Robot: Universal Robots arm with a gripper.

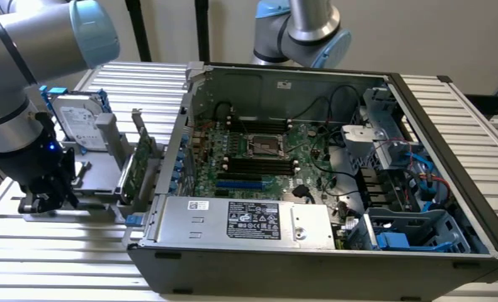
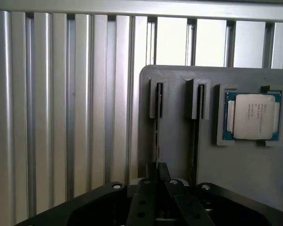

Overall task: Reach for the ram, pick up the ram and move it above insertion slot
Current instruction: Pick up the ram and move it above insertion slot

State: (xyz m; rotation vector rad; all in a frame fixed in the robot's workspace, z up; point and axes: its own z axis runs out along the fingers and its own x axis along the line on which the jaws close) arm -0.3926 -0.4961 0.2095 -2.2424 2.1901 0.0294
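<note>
Gripper stands low over the holder, near the table's edge at the exterior view's left and outside the case. In the wrist view its fingers are clenched on the ram. The ram is seen edge-on as a thin strip, seated in the holder slot farther from the CPU, with a second slot between the two. The CPU lies flat in its own recess of the holder. In the exterior view, the drive stands upright behind the holder. The card stands on edge just beside the case wall. The case is open, with the board exposed inside. A second arm stands at the table's far edge.
</note>
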